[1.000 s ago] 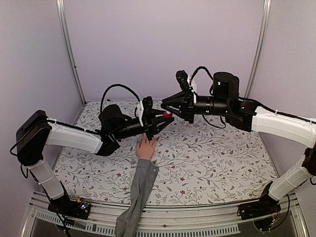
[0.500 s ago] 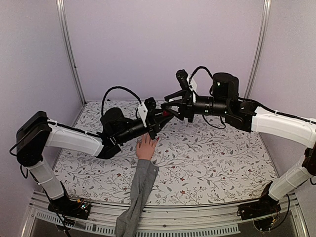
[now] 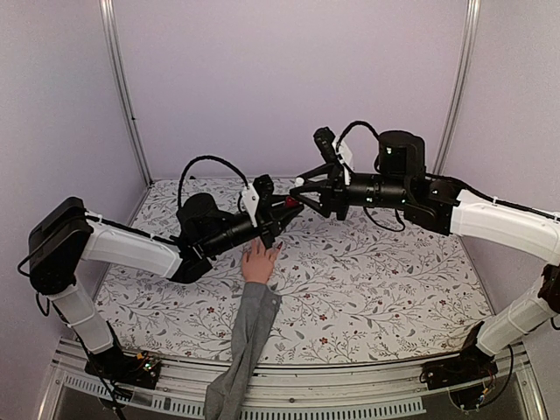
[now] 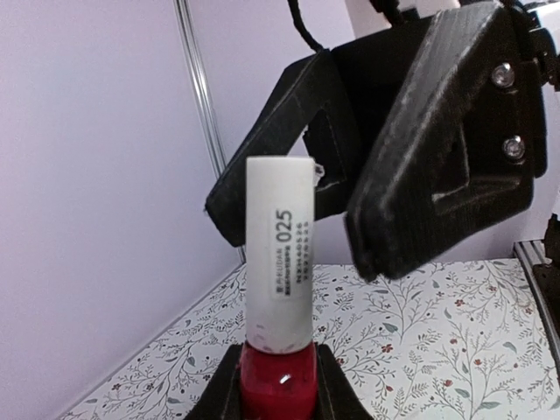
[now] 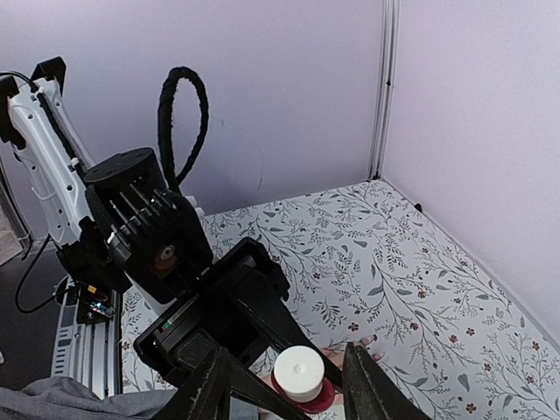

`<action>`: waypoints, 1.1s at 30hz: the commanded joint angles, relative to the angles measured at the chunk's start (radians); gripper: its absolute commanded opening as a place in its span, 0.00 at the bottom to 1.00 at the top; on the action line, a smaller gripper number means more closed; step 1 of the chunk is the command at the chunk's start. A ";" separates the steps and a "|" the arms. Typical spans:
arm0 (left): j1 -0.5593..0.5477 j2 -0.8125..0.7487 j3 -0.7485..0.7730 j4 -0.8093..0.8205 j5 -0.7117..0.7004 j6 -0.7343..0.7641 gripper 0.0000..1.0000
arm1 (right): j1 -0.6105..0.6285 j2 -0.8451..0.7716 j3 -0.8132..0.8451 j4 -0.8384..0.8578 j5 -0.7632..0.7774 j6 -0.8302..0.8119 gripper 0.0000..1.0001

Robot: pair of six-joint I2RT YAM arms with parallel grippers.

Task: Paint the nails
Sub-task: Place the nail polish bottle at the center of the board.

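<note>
Lilac walls, floral-print table (image 3: 367, 280); both arms are raised over it. Your left gripper (image 3: 282, 206) is clamped on the red glass of the bottle (image 4: 276, 389), held in the air with the white cap (image 4: 280, 254) pointing out past the fingertips toward the right gripper (image 3: 302, 190). That gripper sits at the cap with its fingers (image 5: 372, 389) parted to a middling gap, one on each side, and as far as the wrist views show neither touches it. The hand (image 3: 259, 262) lies flat on the table beneath the bottle and a little nearer the arm bases, with its grey sleeve (image 3: 249, 328) trailing further the same way. The nails (image 3: 276, 251) are at the fingertips closest to the bottle, painted a dark red. Judgement: the step is handing the whole bottle to the right gripper by its cap, presumably with a brush under it. Centre the cap between the fingers before you close. Grip it square so both pads bear evenly, keep the left hold firm until the right one has the cap, then open the left gripper. Then draw the whole bottle away by its cap without tipping the bottle's mouth down over the hand. Writing: the label (image 4: 293, 254) on the cap reads "025" in bold, set sideways. Two finer lines beside it are too small to read, and no brand name is legible.
</note>
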 commanded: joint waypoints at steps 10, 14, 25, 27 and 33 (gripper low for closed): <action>0.012 -0.025 0.012 -0.011 -0.015 0.003 0.00 | -0.001 0.021 0.043 -0.049 0.037 -0.002 0.05; 0.012 -0.028 0.010 -0.014 -0.030 -0.007 0.14 | -0.005 0.007 0.024 -0.027 0.069 0.005 0.00; 0.019 -0.057 -0.012 -0.027 -0.036 -0.024 0.56 | -0.071 -0.023 -0.018 0.023 0.133 0.064 0.00; 0.025 -0.068 -0.025 -0.022 -0.043 -0.038 0.69 | -0.094 -0.027 -0.029 0.035 0.143 0.076 0.00; 0.065 -0.105 -0.056 -0.061 -0.102 -0.088 1.00 | -0.163 -0.027 -0.098 0.097 0.143 0.125 0.00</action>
